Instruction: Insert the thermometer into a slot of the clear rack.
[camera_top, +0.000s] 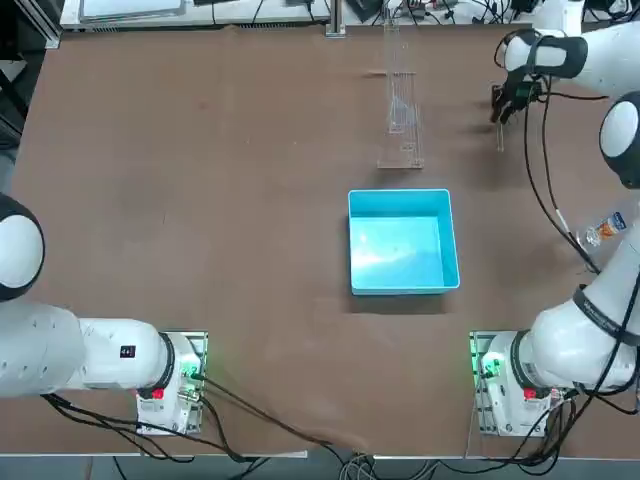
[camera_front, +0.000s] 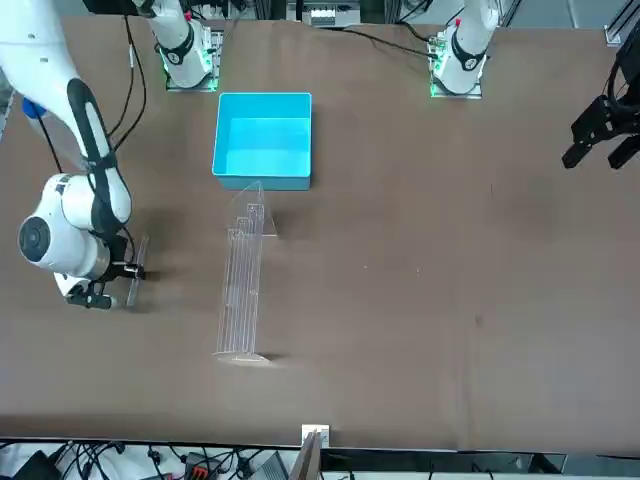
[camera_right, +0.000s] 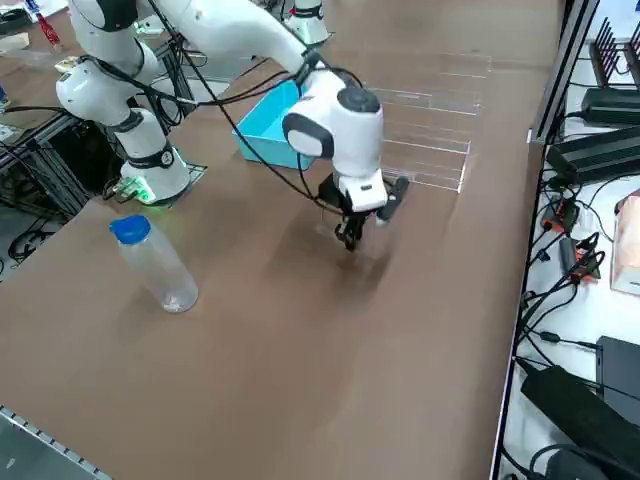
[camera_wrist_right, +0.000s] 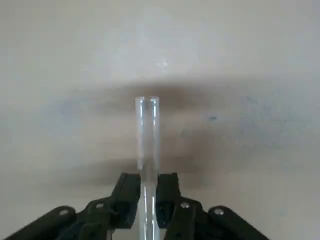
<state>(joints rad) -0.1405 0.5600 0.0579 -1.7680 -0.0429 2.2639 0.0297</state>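
Closest to the wrist camera, the right gripper (camera_wrist_right: 148, 197) has its two black fingers (camera_wrist_right: 127, 195) pressed against the thermometer (camera_wrist_right: 148, 150), a thin clear rod that runs out from between them toward the brown table (camera_wrist_right: 240, 60). A dark shadow lies on the tabletop under the rod's free end. The jaws are closed on the rod, gripping it near its middle.

Seen from overhead, the right gripper (camera_top: 512, 100) sits over the far right part of the table, to the right of the clear rack (camera_top: 400, 100) and apart from it. The thermometer (camera_top: 500, 135) shows there as a faint pale line just below the fingers.

The rack is a long, narrow see-through stand running away from the robot, with its near end just beyond the blue bin (camera_top: 402, 241). The bin is square, open-topped and sits near the middle of the table.

From the front, the thermometer (camera_front: 131, 283) hangs beside the black fingers, left of the rack (camera_front: 243, 280).

In the side view a small clear bottle (camera_right: 155, 262) with a blue cap stands upright on the table near the right arm's base, well apart from the gripper (camera_right: 350, 235).
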